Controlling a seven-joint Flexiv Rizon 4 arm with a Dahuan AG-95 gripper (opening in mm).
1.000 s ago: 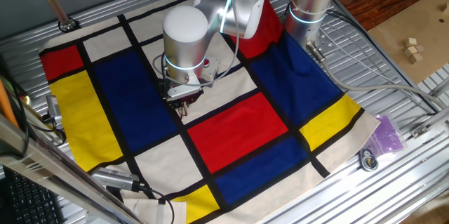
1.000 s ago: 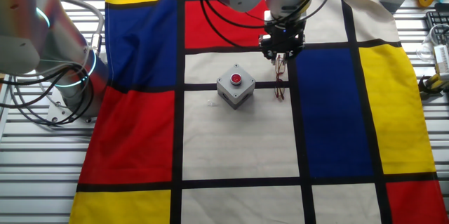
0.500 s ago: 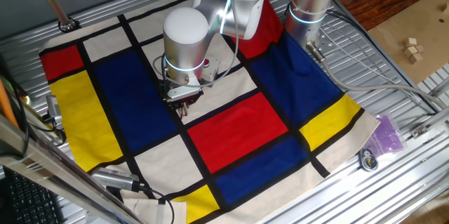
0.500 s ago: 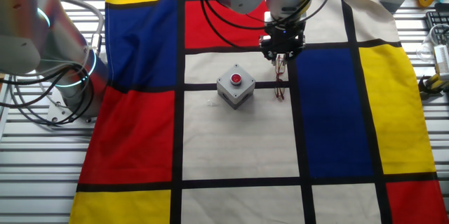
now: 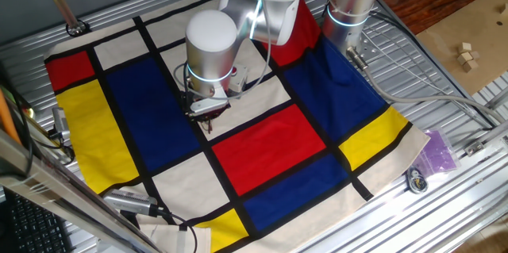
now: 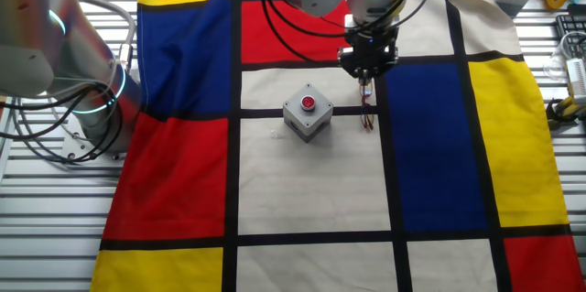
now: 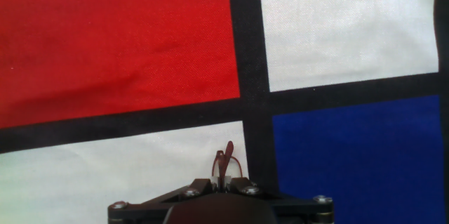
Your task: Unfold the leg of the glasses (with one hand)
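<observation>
My gripper pinches the light, fragile glasses by their thin frame (the leg looks easily bent).

The table has a ribbed aluminium surface, exposed along its edges. A cloth of red, blue, yellow and cream blocks divided by black bands covers most of it. Beyond the table's right edge, brown flooring is visible. Lighting is even.
</observation>
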